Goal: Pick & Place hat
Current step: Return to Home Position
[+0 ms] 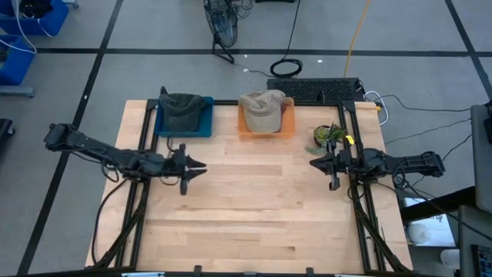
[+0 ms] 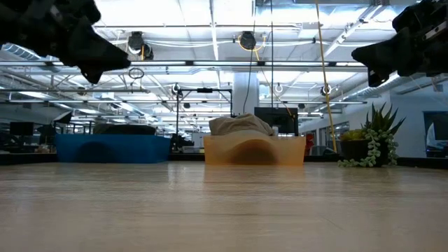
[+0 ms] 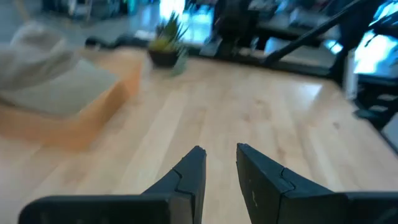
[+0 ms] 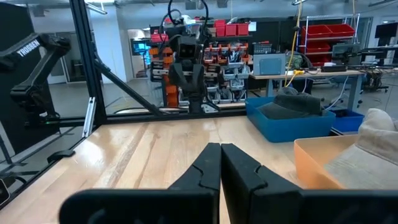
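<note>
A dark grey hat [image 1: 183,110] lies in a blue tray [image 1: 206,127] at the table's far left. A beige hat [image 1: 261,108] lies in an orange tray [image 1: 286,128] beside it, and shows in the left wrist view as the beige hat [image 3: 43,68]. My left gripper [image 1: 201,165] hangs above the table, nearer than the blue tray, pointing toward the table's right. Its fingers [image 3: 194,163] stand a little apart with nothing between them. My right gripper [image 1: 313,163] waits shut at the right side, pointing left, its own view showing the shut right gripper [image 4: 220,147].
A small potted plant [image 1: 330,137] stands near the far right, close to the right arm. Black frame rails [image 1: 142,192] run along both table sides. Bare wood [image 1: 254,208] spreads across the middle and near half.
</note>
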Robot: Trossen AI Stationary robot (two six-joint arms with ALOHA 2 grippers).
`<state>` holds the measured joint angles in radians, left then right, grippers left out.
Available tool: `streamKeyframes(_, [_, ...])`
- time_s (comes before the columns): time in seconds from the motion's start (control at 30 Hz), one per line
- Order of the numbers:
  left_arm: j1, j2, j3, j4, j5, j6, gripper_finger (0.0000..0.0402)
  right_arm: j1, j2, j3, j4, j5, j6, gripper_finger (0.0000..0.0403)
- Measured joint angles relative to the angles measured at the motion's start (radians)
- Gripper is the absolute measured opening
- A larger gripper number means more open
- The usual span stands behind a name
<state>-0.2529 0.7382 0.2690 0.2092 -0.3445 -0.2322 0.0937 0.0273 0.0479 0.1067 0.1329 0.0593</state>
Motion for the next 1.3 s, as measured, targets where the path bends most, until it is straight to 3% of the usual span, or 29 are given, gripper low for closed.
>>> streamKeyframes(0.13, [0.003,-0.097,-0.111,0.136,0.061,0.062,0.0092,0.0,0.0,0.0,0.003,-0.001,0.0,0.0])
streamKeyframes(0.3, [0.081,-0.21,-0.242,0.286,0.238,0.084,0.0092,0.0,0.0,0.0,0.006,-0.002,0.0,0.0])
streamKeyframes(0.47, [0.181,-0.287,-0.254,0.208,0.336,0.034,0.0092,0.0,0.0,0.0,0.009,-0.002,0.0,0.0])
streamKeyframes(0.6, [0.222,-0.326,-0.253,0.148,0.314,0.017,0.0085,0.0,0.0,0.0,0.009,-0.003,0.0,0.0])
streamKeyframes(0.8, [0.237,-0.375,-0.253,0.059,0.336,-0.005,0.0009,0.0,0.0,0.0,0.009,-0.003,0.0,0.0])
streamKeyframes(1.3, [0.245,-0.53,-0.252,-0.16,0.344,0.052,0.0005,0.0,0.0,0.0,0.009,-0.003,0.0,0.0])
